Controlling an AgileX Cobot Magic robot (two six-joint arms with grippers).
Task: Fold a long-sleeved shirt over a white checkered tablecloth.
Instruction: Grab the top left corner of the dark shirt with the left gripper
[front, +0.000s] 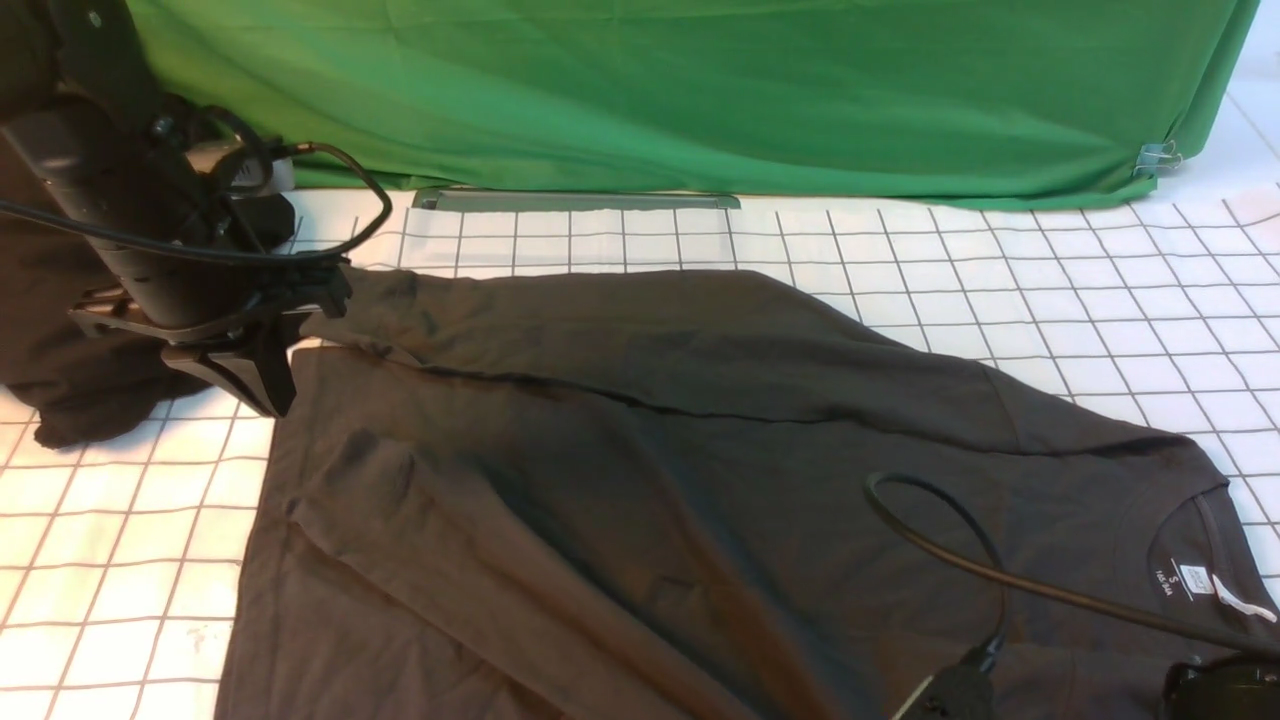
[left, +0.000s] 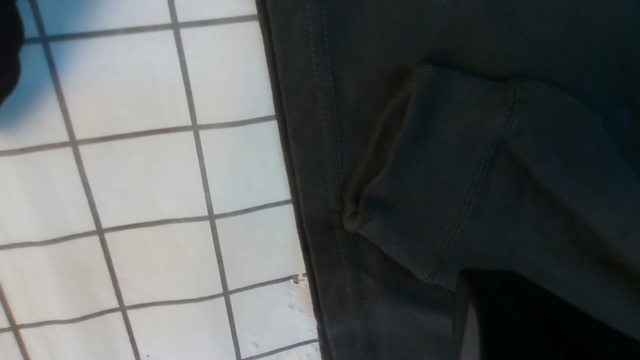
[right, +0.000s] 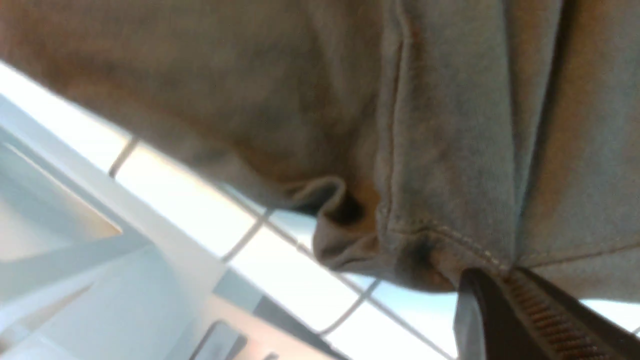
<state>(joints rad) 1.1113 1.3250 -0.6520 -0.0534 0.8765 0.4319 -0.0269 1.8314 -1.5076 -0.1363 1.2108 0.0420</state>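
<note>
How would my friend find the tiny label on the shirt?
Look at the white checkered tablecloth, where a big dark long-sleeved shirt lies. Follow it to the round collar at the right end. Just inside sits the neck label, small and white against the dark cloth.

My long-sleeved shirt (front: 700, 450) is soft, matt knit cloth. Its cuff (left: 440, 165) is finely ribbed and the seams show pale stitching, and the white checkered tablecloth (front: 1100, 300) beneath looks smooth with a faint sheen. At twelve o'clock the green cloth (front: 700, 90) is matt and creased. My right gripper (right: 495, 276) has a black plastic finger (right: 545, 315) with a ridged pad, and the cable (front: 960, 540) at five o'clock is smooth black rubber.
</note>
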